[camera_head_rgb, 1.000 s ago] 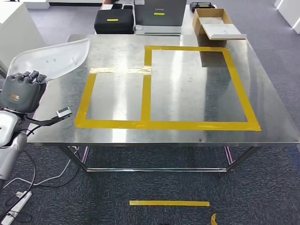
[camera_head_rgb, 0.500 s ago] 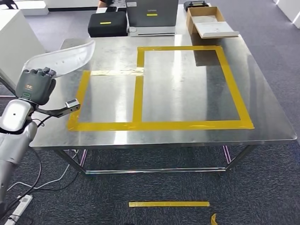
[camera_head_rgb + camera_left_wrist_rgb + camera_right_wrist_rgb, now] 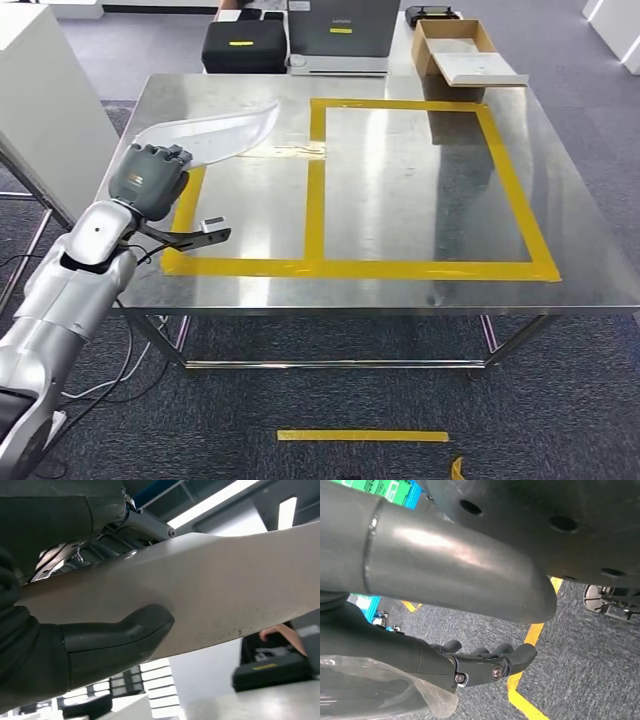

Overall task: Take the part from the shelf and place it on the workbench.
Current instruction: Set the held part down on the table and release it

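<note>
At the far left of the head view a white cabinet (image 3: pixel 45 110) stands beside the workbench (image 3: pixel 392 290), and cables (image 3: pixel 113 375) lie on the grey carpet below it. The left arm comes up from the lower left corner, and the left hand (image 3: pixel 149 180) holds the part (image 3: pixel 215 133), a long, curved, pale shell. The fingers are closed around its near end. The part hangs above the left side of the workbench top and its tip points to the right, over the strip of clear tape (image 3: pixel 290 151). It covers the far left corner of the yellow tape frame (image 3: pixel 313 200), which marks two rectangles on the steel top. Further right, at the far edge of the workbench, stand a black case (image 3: pixel 243 45), a grey box (image 3: pixel 343 35) and an open cardboard box (image 3: pixel 453 50) with a white board on it. On the floor in front of the workbench lies a short yellow tape strip (image 3: pixel 362 435).

The left wrist view shows the part (image 3: pixel 226 585) from below: the thick thumb (image 3: pixel 120 640) presses against its pale underside. A person's arm (image 3: pixel 281 632) rests behind a black case (image 3: pixel 271 670) in the background.

In the right wrist view the right hand (image 3: pixel 486 662) hangs over the carpet and yellow floor lines (image 3: pixel 525 650), the fingers curled together and holding nothing.
</note>
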`<state>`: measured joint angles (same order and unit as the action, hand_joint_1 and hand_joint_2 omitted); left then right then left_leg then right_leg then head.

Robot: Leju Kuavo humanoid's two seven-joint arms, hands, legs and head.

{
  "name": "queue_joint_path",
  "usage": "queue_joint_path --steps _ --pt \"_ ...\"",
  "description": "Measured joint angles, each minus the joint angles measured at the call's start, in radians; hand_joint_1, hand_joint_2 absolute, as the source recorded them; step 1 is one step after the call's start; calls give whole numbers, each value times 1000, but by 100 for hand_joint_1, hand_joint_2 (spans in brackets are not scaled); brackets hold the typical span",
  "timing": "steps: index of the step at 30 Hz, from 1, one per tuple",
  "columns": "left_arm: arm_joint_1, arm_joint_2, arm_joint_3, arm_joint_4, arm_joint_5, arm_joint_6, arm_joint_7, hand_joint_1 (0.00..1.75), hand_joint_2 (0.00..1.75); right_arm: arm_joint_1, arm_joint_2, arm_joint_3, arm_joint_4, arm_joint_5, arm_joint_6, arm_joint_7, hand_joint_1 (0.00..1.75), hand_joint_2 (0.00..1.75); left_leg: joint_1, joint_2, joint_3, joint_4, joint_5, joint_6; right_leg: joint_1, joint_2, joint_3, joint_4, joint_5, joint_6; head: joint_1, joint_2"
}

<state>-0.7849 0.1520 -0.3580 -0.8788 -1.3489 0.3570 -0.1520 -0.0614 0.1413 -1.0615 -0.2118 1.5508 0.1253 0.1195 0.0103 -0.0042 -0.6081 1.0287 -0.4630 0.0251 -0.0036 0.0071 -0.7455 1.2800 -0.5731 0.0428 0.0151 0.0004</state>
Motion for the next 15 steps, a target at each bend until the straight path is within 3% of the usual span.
queue_joint_path --steps 3,5,9,10,12,14,15 --pt "-21 -24 -38 -16 26 -45 -5 175 175 -2 -1 3 0 1 0 -4 0 0 -3 -4 2 1 -3 -3 1 -1 90 -186 91 -9 0 0" --pt "-36 -31 -56 -24 36 -65 -5 175 175 -4 -2 6 0 1 0 -4 0 0 -6 -4 -1 3 -4 -10 3 0 128 -256 106 -14 -1 0" --pt "-45 -40 -86 -37 50 -82 -7 175 175 2 -2 10 1 1 0 -1 0 0 -6 -2 -3 14 -16 -28 0 2 138 -265 103 -28 -2 0" --pt "-48 -41 -92 -40 50 -84 -6 175 175 2 -2 11 1 1 0 0 0 0 -5 -2 -14 40 -33 -33 -2 1 141 -267 104 -32 -3 0" --pt "-58 -41 -108 -44 47 -85 2 175 175 -1 -2 14 1 1 -1 0 0 0 -3 -1 -64 148 -85 -41 -3 1 144 -268 102 -38 -4 0" --pt "-63 -39 -126 -44 39 -87 12 87 175 -1 -2 16 2 0 -1 1 0 0 -2 -1 -115 249 -114 -42 -2 1 148 -268 99 -43 -4 0" --pt "-63 -37 -132 -43 35 -87 17 44 175 0 -2 17 2 0 -1 2 0 0 -2 -1 -121 257 -103 -41 -2 1 150 -268 98 -44 -4 0"
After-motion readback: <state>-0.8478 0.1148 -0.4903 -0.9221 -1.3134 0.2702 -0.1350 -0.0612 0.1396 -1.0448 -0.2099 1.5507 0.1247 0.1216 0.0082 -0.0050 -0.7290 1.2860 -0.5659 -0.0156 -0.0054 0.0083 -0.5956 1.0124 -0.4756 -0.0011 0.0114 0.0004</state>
